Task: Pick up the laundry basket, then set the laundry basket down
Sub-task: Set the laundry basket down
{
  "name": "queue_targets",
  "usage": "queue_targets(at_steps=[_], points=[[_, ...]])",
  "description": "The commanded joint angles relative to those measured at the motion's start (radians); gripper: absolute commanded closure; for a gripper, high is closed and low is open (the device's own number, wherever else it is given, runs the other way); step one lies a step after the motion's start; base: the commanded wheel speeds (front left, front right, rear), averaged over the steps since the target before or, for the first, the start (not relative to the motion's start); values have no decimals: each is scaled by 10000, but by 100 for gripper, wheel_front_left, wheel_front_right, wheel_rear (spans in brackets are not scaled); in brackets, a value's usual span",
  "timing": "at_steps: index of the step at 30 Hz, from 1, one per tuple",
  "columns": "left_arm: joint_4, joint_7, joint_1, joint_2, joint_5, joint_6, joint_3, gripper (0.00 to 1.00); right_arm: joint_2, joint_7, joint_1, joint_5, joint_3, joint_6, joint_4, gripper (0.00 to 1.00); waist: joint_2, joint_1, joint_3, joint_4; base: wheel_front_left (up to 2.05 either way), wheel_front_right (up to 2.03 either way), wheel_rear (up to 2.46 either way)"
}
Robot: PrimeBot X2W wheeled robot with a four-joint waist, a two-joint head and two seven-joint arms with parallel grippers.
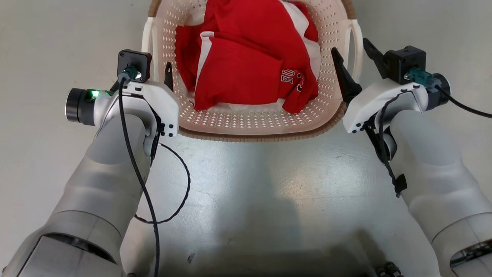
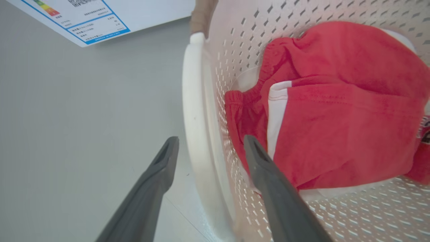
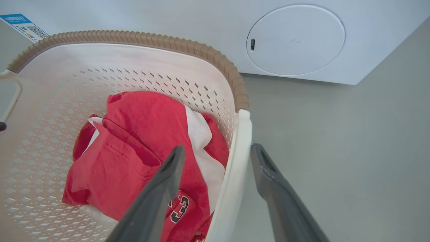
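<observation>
Both my grippers are spread wide, and each straddles a side handle of the laundry basket [image 1: 253, 122] without clamping it. My left gripper [image 2: 211, 138] has one finger outside the basket's white left handle [image 2: 193, 111]. The other finger is inside the perforated wall, just beside the red clothes [image 2: 336, 117] heaped in the basket.

My right gripper [image 3: 217, 147] stands the same way at the right handle [image 3: 235, 168]. One finger is inside the basket above the clothes and the other is outside it, over the grey floor [image 3: 352, 161]. The wrist views show a gap on each side of both handles, though I cannot rule out a light touch lower down.

From my head, the basket lies between my two forearms, brown rim [image 1: 246, 135] nearest me, and it appears to sit on the floor. Beyond the basket's far rim is a white washing machine [image 3: 295, 40] with a round door. A blue-edged label [image 2: 84, 20] on the machine is past the basket's left handle.
</observation>
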State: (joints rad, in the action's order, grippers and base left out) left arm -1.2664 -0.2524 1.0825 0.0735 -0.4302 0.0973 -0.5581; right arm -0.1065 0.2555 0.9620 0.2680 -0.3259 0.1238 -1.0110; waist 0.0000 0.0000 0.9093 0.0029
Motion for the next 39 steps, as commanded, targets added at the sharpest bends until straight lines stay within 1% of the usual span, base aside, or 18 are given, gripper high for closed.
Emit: queue_targets(at_steps=[1, 9, 15, 21, 28, 30, 36, 39], points=[[0, -79, -81, 350, -56, 117, 111, 0, 229, 63, -757, -160, 12, 69, 176, 0, 0, 0, -87, -13, 0, 0, 0], [105, -89, -268, 406, -93, 214, 114, 0, 343, 63, -1043, -677, 634, 69, 422, 0, 0, 0, -583, -34, 0, 0, 0], [805, -91, -734, 437, -266, 228, 420, 0, 374, 63, -1387, -938, 1185, 69, 732, 0, 0, 0, -1277, 44, 0, 0, 0], [1653, -92, -1491, 477, -309, 193, 795, 0, 232, 63, -1862, -1311, 1862, 69, 1344, 0, 0, 0, -2246, 140, 0, 0, 0], [2696, -92, -2621, 560, -191, -37, 1295, 0, -213, 63, -2836, -1701, 2307, 69, 2227, 0, 0, 0, -3708, 298, 0, 0, 0], [3111, -92, -2985, 606, -245, -76, 1635, 0, -389, 63, -3139, -1714, 2378, 69, 2481, 0, 0, 0, -4107, 328, 0, 0, 0], [4159, -93, -4269, 902, 60, -370, 2252, 0, -721, 63, -3965, -1609, 2529, 69, 3222, 0, 0, 0, -5201, 253, 0, 0, 0], [4568, -93, -4677, 958, 98, -435, 2559, 0, -837, 63, -4215, -1578, 2539, 69, 3463, 0, 0, 0, -5525, 241, 0, 0, 0]])
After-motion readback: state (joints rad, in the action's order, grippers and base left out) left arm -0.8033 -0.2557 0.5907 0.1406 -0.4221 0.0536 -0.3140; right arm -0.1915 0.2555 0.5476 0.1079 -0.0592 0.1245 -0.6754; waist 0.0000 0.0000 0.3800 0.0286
